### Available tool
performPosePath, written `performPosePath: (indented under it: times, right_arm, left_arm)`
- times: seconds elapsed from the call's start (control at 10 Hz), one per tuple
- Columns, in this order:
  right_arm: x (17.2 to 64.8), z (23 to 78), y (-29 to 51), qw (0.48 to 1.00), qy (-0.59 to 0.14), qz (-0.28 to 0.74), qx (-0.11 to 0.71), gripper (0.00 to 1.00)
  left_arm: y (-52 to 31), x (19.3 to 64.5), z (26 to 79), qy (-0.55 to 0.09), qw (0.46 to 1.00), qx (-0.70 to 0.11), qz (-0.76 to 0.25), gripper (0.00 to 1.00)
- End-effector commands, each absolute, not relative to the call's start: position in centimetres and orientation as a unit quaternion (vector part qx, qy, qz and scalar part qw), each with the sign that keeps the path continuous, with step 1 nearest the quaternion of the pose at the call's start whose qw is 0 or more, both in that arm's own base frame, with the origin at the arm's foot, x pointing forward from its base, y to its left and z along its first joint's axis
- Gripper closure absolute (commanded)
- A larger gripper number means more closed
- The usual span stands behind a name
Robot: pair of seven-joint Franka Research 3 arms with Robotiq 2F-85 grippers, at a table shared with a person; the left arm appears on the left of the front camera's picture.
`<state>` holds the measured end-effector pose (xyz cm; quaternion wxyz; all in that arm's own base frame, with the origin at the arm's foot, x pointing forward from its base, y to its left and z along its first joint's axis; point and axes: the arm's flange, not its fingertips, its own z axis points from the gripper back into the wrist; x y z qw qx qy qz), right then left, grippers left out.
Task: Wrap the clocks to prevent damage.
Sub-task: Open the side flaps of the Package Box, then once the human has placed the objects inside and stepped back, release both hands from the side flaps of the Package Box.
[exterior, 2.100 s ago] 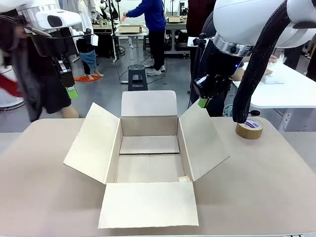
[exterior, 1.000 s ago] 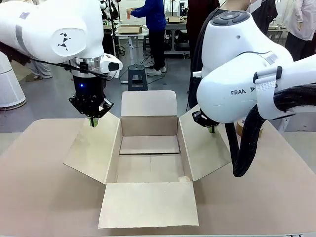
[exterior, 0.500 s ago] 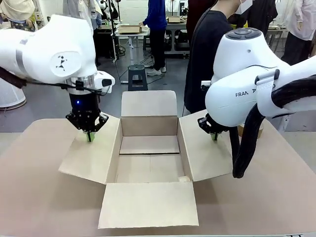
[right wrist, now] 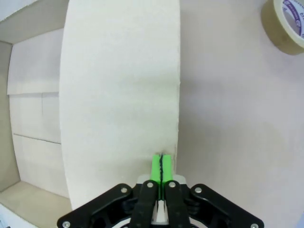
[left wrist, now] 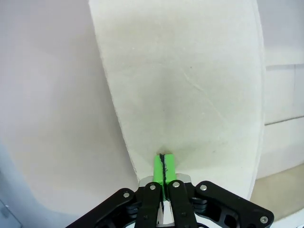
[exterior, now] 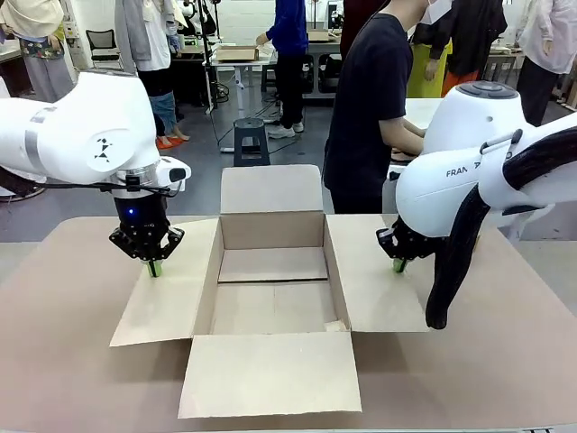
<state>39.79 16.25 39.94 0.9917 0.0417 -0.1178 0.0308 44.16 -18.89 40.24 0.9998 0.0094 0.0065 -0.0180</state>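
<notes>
Pressing flaps (exterior: 162,302) — left gripper (exterior: 154,268), right gripper (exterior: 398,265) — tape roll (right wrist: 286,26) in right wrist view

white rounded arms (exterior: 90,144); black grippers (left wrist: 162,156), green pads (left wrist: 158,167); black ribbed hose (exterior: 455,257)

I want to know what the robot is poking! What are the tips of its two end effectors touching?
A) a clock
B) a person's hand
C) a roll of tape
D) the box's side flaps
D: the shut left end effector is tip-down on the left flap of the open cardboard box, and the right end effector is on the right flap.
</notes>
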Motion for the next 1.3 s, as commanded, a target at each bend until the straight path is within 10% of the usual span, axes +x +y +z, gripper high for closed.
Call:
performPosePath:
  times: [0.0,1.2]
  right_arm:
    - [39.8,37.8,16.2,0.991,-0.109,0.048,0.069,0.99]
    - [39.9,36.5,16.6,0.993,-0.091,0.043,0.057,0.99]
  left_arm:
    - [-18.3,44.0,39.4,-0.008,0.999,-0.034,0.001,1.0]
    - [-18.0,44.5,39.0,0.0,0.999,-0.051,0.018,1.0]
